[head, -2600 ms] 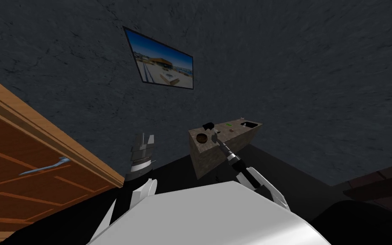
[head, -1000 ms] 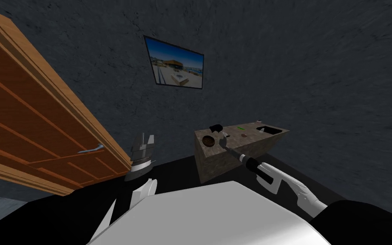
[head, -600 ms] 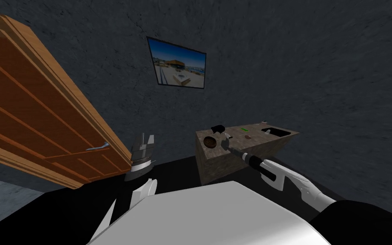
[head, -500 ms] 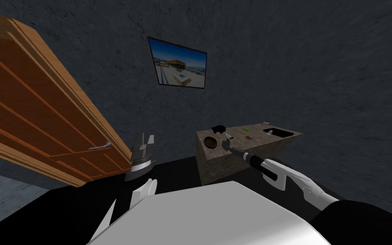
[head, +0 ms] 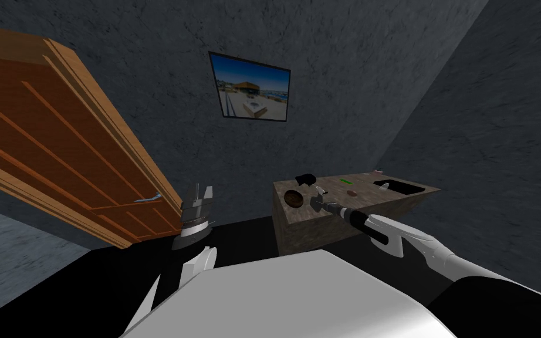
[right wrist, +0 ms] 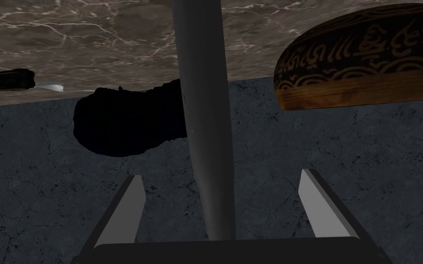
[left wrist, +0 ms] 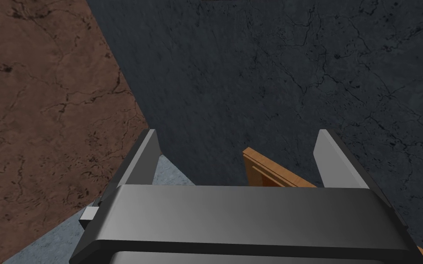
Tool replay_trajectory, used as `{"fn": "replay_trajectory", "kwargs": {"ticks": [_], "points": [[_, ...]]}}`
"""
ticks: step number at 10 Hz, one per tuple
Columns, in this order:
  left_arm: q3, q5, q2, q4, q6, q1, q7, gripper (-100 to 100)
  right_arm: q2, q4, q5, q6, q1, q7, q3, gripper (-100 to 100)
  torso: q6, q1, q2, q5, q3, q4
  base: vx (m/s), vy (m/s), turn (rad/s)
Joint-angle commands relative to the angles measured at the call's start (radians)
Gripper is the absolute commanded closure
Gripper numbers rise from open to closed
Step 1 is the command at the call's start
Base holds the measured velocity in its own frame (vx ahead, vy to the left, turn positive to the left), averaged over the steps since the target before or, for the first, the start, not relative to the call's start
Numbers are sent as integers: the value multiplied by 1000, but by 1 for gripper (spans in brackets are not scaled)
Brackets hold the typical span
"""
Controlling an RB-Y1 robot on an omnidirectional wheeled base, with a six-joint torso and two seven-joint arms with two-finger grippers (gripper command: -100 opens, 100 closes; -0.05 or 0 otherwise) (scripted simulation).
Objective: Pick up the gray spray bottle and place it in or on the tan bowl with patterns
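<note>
one bottle (right wrist: 201, 91), inside spread right pincer (right wrist: 223, 174)

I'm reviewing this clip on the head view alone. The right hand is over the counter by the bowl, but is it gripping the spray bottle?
Observer: No. In the right wrist view the right hand is open. The grey spray bottle runs between its fingers and touches neither.
Operator: Is the bottle at the bowl yet?
Observer: No. The patterned bowl sits off to one side of the bottle, with a clear gap between them.
Operator: And the left hand?
Observer: The left hand is open, with nothing between its fingers.
</note>
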Motion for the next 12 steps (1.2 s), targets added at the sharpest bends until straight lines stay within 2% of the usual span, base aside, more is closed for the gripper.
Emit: {"fn": "replay_trajectory", "kwargs": {"ticks": [1, 2, 3, 4, 8, 9, 10, 11, 12], "points": [[0, 0, 0, 0, 0, 0, 0, 0, 0, 0, 0, 0, 0, 0, 0, -100, 0, 0, 0, 0, 0, 0, 18, -1, 23], [0, 0, 0, 0, 0, 0, 0, 0, -2, 1, 1, 0, 0, 1, 0, 0, 1, 0, 1, 0, 1, 0, 0, 0, 0], [0, 0, 0, 0, 0, 0, 0, 0, -2, 1, 1, 0, 0, 1, 0, -100, 1, 0, 2, 0, 1, 0, 0, 0, 0], [0, 0, 0, 0, 0, 0, 0, 0, -2, 1, 1, 0, 0, 1, 0, 100, 1, 0, 3, 0, 2, 1, 0, 0, 0], [0, 0, 0, 0, 0, 0, 0, 0, -3, 1, 1, 1, 0, 2, -1, 100, 1, 0, 3, -1, 2, 1, 0, 0, 0], [0, 0, 0, 0, 0, 0, 0, 0, -3, 1, 1, 1, 0, 2, -1, 0, 1, 0, 3, -1, 2, 1, 0, 0, 0], [0, 0, 0, 0, 0, 0, 0, 0, -3, 1, 1, 1, 0, 2, -1, 100, 1, 0, 3, -1, 2, 1, 0, 0, 0], [0, 0, 0, 0, 0, 0, 0, 0, -3, 1, 1, 1, 0, 2, -1, 0, 1, 0, 3, -1, 2, 1, 0, 0, 0], [0, 0, 0, 0, 0, 0, 0, 0, -22, -16, -30, 8, 13, -16, -18, 100, 1, 0, 3, -1, 2, 1, -40, 5, -14]]}}
